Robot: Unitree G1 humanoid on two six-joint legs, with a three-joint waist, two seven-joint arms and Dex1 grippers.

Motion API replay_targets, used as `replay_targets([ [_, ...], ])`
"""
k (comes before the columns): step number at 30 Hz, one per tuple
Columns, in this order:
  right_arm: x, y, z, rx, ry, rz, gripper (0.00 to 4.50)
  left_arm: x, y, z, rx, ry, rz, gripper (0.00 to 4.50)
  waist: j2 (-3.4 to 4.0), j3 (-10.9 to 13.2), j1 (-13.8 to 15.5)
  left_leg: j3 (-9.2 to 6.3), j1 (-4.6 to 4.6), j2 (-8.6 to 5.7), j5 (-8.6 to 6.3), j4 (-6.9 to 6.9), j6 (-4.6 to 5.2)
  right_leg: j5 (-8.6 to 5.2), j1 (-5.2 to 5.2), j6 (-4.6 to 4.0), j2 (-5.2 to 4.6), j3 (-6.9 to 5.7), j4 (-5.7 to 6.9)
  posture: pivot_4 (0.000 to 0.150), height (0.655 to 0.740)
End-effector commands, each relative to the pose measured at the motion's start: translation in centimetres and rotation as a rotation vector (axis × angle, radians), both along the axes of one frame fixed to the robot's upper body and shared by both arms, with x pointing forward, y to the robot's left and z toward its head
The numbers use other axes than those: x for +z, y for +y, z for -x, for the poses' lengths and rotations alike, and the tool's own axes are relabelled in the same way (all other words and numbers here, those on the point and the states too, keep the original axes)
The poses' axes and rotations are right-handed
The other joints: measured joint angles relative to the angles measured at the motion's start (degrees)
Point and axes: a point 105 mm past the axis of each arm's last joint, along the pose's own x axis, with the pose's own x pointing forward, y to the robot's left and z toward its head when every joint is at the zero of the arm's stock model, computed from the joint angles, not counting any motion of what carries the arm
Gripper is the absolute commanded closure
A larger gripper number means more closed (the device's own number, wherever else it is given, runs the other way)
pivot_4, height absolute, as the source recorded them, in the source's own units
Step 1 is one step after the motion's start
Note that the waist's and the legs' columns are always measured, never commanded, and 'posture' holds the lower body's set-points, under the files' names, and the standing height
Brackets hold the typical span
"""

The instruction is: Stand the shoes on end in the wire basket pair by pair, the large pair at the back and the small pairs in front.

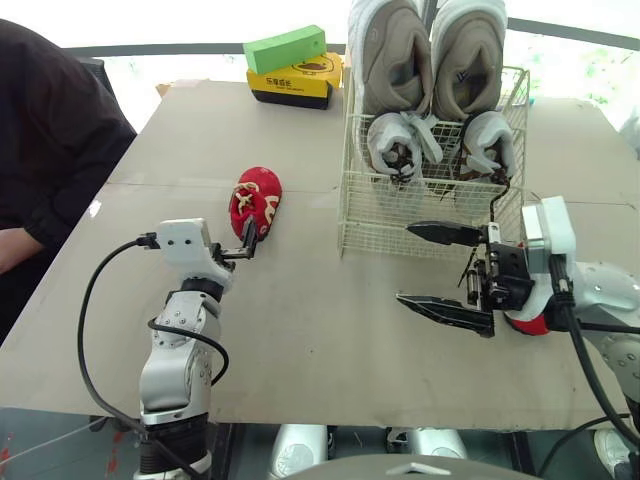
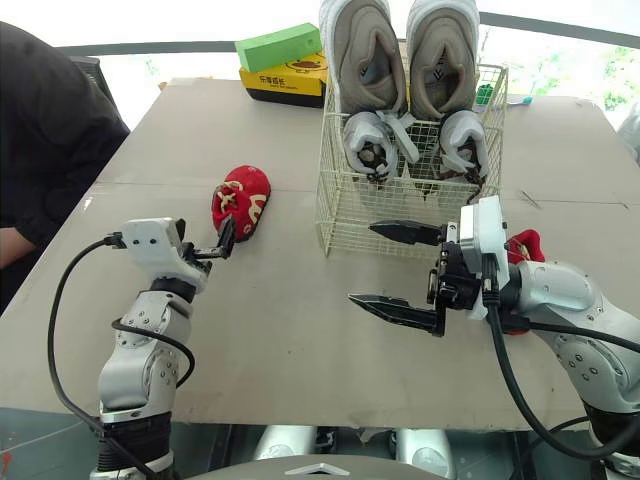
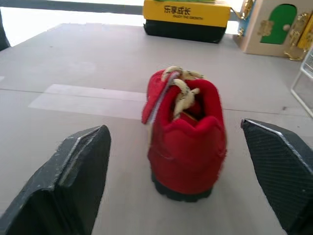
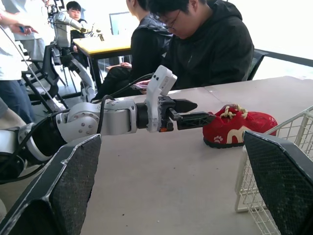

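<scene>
While a person (image 1: 50, 130) is sitting at its left, table (image 1: 300, 330): lying grey.
Wire basket (image 1: 380, 225): holding two grey pairs (image 1: 430, 60) on end.
Red shoe (image 1: 255, 203): lying left of basket.
Left gripper (image 1: 248, 240): gaping open just short of red shoe.
Right gripper (image 1: 405, 262): gaping open before basket.

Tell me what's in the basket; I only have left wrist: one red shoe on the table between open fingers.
Observer: The wire basket holds the large grey pair on end at the back, a small grey pair in front.
Operator: Other red shoe?
Observer: The second red shoe lies close beside the wrist of the right gripper, partly hidden by it.
Operator: Right gripper state?
Observer: Open and empty, in front of the basket.
</scene>
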Motion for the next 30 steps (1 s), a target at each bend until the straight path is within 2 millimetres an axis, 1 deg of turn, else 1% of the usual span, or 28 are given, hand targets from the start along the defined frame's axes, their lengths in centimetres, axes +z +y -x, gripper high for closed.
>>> replay_targets([
  [1,0.8,0.2,0.2,0.017,-0.038,-0.006,0.0,0.5,-1.0,-0.5,-0.003,-0.025,-0.008,0.07,-0.01,0.0,0.04,-0.01,0.0,0.0,0.0,0.0,0.0,0.0,0.0,0.0,0.0,0.0,0.0,0.15,0.74],
  [3,0.8,0.2,0.2,0.013,-0.043,-0.005,0.0,0.2,-0.9,-1.1,0.002,-0.016,-0.009,0.07,-0.01,0.0,0.02,-0.04,-0.01,0.0,0.0,0.0,0.0,0.0,0.0,0.0,0.02,-0.05,0.01,0.15,0.74],
  [5,0.8,0.1,0.3,0.007,-0.047,-0.002,0.0,-0.6,-0.5,-1.7,0.018,0.011,-0.008,0.07,0.0,0.0,0.0,-0.05,0.0,0.01,0.0,0.0,0.0,0.0,0.0,0.0,0.04,-0.07,0.02,0.15,0.74],
  [7,0.8,0.1,0.4,-0.002,-0.051,0.001,0.0,-1.0,-0.2,-2.2,0.015,0.025,-0.023,0.46,-0.01,0.0,-0.08,-0.05,-0.01,0.01,0.0,0.0,0.01,0.0,0.0,0.0,0.04,-0.08,0.01,0.15,0.74],
  [8,0.9,0.0,0.4,-0.009,-0.052,0.0,0.0,-1.2,-0.2,-2.4,0.003,0.03,-0.031,0.81,-0.01,0.0,-0.05,-0.04,-0.02,0.01,0.0,0.0,0.01,0.0,-0.01,0.0,0.04,-0.07,-0.01,0.15,0.74],
  [10,0.8,-0.1,0.5,-0.022,-0.055,-0.001,0.0,-1.3,-0.2,-2.7,-0.008,0.033,-0.041,1.68,-0.01,0.0,-0.01,-0.07,-0.05,0.0,0.0,0.0,0.01,0.0,-0.02,0.01,0.04,-0.12,-0.01,0.15,0.74],
  [13,0.8,-0.2,0.6,-0.035,-0.059,-0.001,0.0,-1.3,-0.1,-3.0,-0.016,0.033,-0.054,3.12,-0.01,0.0,0.0,-0.09,-0.06,0.0,0.0,0.0,0.01,0.0,-0.02,0.01,0.02,-0.14,-0.01,0.15,0.74],
  [14,0.8,-0.2,0.5,-0.051,-0.06,-0.004,0.0,-1.0,0.1,-3.1,-0.014,0.018,-0.055,3.6,-0.01,0.0,0.0,-0.09,-0.06,0.01,0.0,0.0,0.01,0.0,-0.02,0.01,0.01,-0.14,-0.01,0.15,0.74],
  [15,1.0,-0.2,0.2,-0.079,-0.064,-0.017,0.0,0.5,0.4,-3.1,-0.007,-0.046,-0.038,3.97,-0.01,0.0,0.01,-0.09,-0.06,0.0,0.0,0.0,0.01,0.0,-0.02,0.01,0.01,-0.14,0.0,0.15,0.74],
  [16,1.1,-0.2,0.0,-0.095,-0.066,-0.02,0.0,2.3,0.5,-2.9,-0.008,-0.123,-0.043,4.24,-0.02,0.01,-0.01,-0.1,-0.06,0.01,0.0,0.0,0.01,0.0,-0.02,0.0,0.01,-0.14,0.0,0.15,0.74],
  [17,1.2,-0.2,-0.3,-0.118,-0.083,-0.011,0.0,4.2,0.5,-2.5,-0.018,-0.201,-0.051,4.27,-0.02,0.01,-0.03,-0.12,-0.08,0.01,0.01,0.0,0.0,0.0,-0.03,0.0,0.0,-0.17,0.0,0.15,0.74],
  [18,1.3,-0.2,-0.4,-0.131,-0.096,-0.003,0.0,5.3,0.4,-2.1,-0.027,-0.249,-0.058,4.27,-0.04,0.02,-0.03,-0.13,-0.12,0.01,0.01,0.0,0.0,0.0,-0.06,0.0,0.0,-0.17,0.0,0.15,0.74],
  [19,1.3,-0.2,-0.5,-0.138,-0.104,0.004,0.0,5.8,0.4,-2.0,-0.034,-0.27,-0.064,4.27,-0.04,0.03,-0.07,-0.14,-0.21,0.02,0.01,0.0,0.0,0.0,-0.14,0.0,-0.01,-0.18,-0.01,0.15,0.74],
  [21,2.4,-0.3,-1.3,-0.17,-0.137,-0.011,0.0,10.3,-0.8,-0.1,-0.151,-0.447,-0.08,4.27,-0.06,0.04,-0.17,-0.17,-0.44,0.01,0.02,0.03,-0.02,0.02,-0.36,0.01,-0.02,-0.21,0.0,0.15,0.74],
  [22,3.2,-0.2,-1.6,-0.176,-0.159,-0.017,0.0,12.5,-1.9,1.2,-0.249,-0.533,-0.084,4.27,-0.06,0.04,-0.21,-0.19,-0.63,0.01,0.03,0.08,-0.04,0.04,-0.52,0.01,-0.02,-0.24,0.02,0.15,0.74],
  [23,3.8,-0.1,-1.7,-0.177,-0.173,-0.02,0.0,13.7,-2.6,2.1,-0.318,-0.584,-0.089,4.27,-0.06,0.05,-0.27,-0.19,-0.73,0.01,0.08,0.1,-0.11,0.12,-0.63,0.12,-0.02,-0.24,0.03,0.15,0.74],
  [24,4.8,-0.1,-2.2,-0.213,-0.22,0.001,0.0,14.5,-3.5,3.1,-0.403,-0.61,-0.152,4.27,-0.05,0.06,-0.24,-0.18,-0.75,0.01,0.18,0.1,-0.29,0.16,-0.66,0.19,-0.02,-0.24,0.04,0.15,0.74],
  [26,7.1,-0.2,-2.7,-0.241,-0.279,0.004,0.0,15.5,-4.5,4.6,-0.546,-0.636,-0.266,4.27,0.05,0.09,-0.3,-0.19,-0.75,0.01,0.19,0.07,-0.31,0.15,-0.67,0.17,-0.02,-0.28,0.02,0.15,0.74],
  [27,8.1,-0.3,-2.8,-0.242,-0.296,0.004,0.0,15.8,-5.0,5.4,-0.617,-0.645,-0.328,4.27,0.08,0.09,-0.28,-0.17,-0.72,0.0,0.19,0.04,-0.31,0.03,-0.66,-0.03,-0.03,-0.28,0.01,0.15,0.74],
  [30,10.2,-0.3,-2.7,-0.202,-0.301,0.028,0.0,15.8,-6.0,6.8,-0.795,-0.648,-0.472,4.27,0.16,0.11,-0.17,-0.17,-0.7,-0.01,0.2,0.03,-0.31,0.01,-0.66,-0.06,-0.01,-0.3,0.02,0.15,0.74],
])
